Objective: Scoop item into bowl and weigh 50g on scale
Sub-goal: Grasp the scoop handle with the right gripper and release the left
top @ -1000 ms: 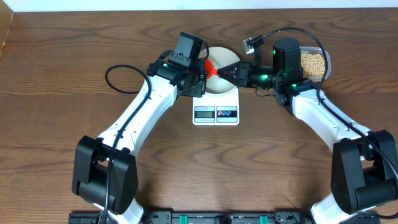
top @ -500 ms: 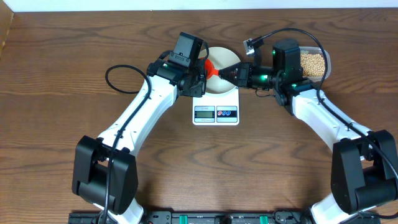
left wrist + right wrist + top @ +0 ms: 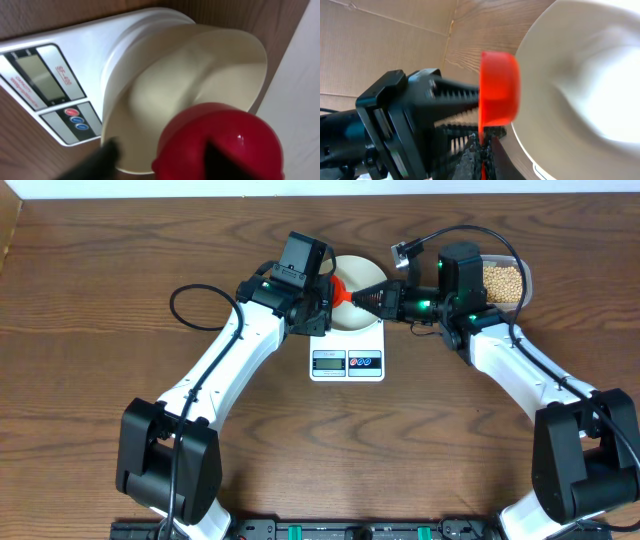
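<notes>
The white bowl (image 3: 361, 273) stands on the white scale (image 3: 347, 363), and nothing lies in the bowl (image 3: 190, 75). A red scoop (image 3: 340, 288) hangs over the bowl's left rim. My right gripper (image 3: 366, 297) is shut on the scoop's thin handle, as the right wrist view shows around the gripper (image 3: 482, 148) and scoop (image 3: 500, 90). My left gripper (image 3: 325, 296) sits just left of the scoop. Its jaws (image 3: 161, 150) are open, with a gap between one finger and the scoop cup (image 3: 225, 140). The item, tan beans (image 3: 503, 280), fills a clear tub at the right.
The clear tub's rim (image 3: 527, 283) lies behind my right wrist, close to the table's back edge. Both arms meet over the scale (image 3: 45, 80), and their cables loop above the table. A cardboard wall (image 3: 385, 40) rises at the table's left end.
My left gripper's jaws have opened off the scoop. My right gripper's jaws have closed on the scoop's handle. Neither arm has visibly shifted.
</notes>
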You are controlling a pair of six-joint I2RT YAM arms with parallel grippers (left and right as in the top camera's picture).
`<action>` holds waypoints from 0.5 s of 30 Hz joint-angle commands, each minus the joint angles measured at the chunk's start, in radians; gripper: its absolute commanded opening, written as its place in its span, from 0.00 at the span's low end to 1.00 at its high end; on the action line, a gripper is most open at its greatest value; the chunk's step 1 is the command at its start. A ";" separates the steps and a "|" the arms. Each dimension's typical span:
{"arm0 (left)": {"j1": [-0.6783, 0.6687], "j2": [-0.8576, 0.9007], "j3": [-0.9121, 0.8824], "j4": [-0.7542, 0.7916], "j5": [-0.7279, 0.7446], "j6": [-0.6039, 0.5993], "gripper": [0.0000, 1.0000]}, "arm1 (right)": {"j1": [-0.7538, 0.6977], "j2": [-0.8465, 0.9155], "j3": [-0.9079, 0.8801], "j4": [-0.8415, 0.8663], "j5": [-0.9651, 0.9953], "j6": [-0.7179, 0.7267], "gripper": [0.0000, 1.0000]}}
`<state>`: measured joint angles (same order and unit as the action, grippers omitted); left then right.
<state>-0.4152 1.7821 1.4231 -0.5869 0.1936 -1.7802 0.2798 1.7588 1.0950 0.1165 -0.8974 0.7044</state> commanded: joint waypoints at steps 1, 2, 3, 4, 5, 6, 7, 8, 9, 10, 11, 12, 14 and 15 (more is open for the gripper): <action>0.000 -0.028 0.008 -0.008 0.002 0.002 0.81 | 0.004 0.001 0.019 0.003 0.003 -0.002 0.01; 0.000 -0.028 0.008 -0.014 -0.002 0.002 0.84 | 0.001 0.001 0.019 0.003 0.005 -0.002 0.01; 0.000 -0.028 0.008 -0.016 -0.003 0.002 0.86 | -0.004 0.001 0.019 0.003 0.005 -0.002 0.01; 0.000 -0.028 0.008 -0.016 -0.003 0.002 0.86 | -0.008 0.001 0.019 0.003 0.006 -0.002 0.01; 0.000 -0.028 0.008 -0.016 -0.003 0.002 0.87 | -0.014 0.001 0.019 0.003 0.006 -0.002 0.01; 0.001 -0.028 0.008 -0.016 -0.004 0.002 0.87 | -0.021 0.001 0.019 0.003 0.006 -0.002 0.01; 0.004 -0.028 0.008 -0.016 -0.011 0.008 0.88 | -0.028 0.001 0.019 0.004 0.006 -0.002 0.01; 0.008 -0.028 0.008 -0.016 -0.024 0.029 0.87 | -0.038 0.001 0.019 0.004 0.006 -0.002 0.01; 0.014 -0.028 0.008 -0.016 -0.035 0.056 0.87 | -0.046 0.001 0.019 0.004 0.006 -0.002 0.01; 0.023 -0.028 0.008 -0.014 -0.044 0.097 0.87 | -0.058 0.001 0.019 0.004 0.006 -0.002 0.01; 0.033 -0.028 0.008 -0.011 -0.048 0.142 0.87 | -0.068 0.001 0.019 0.004 0.005 -0.003 0.01; 0.045 -0.028 0.008 -0.001 -0.048 0.207 0.88 | -0.081 0.001 0.019 0.004 0.005 -0.003 0.01; 0.071 -0.028 0.008 0.032 -0.048 0.370 0.88 | -0.103 0.001 0.019 0.004 0.005 -0.003 0.01; 0.080 -0.028 0.008 0.050 -0.047 0.444 0.89 | -0.112 0.001 0.019 0.005 0.005 -0.003 0.01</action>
<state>-0.3733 1.7821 1.4231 -0.5625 0.1764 -1.6039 0.1989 1.7588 1.0950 0.1177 -0.8959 0.7040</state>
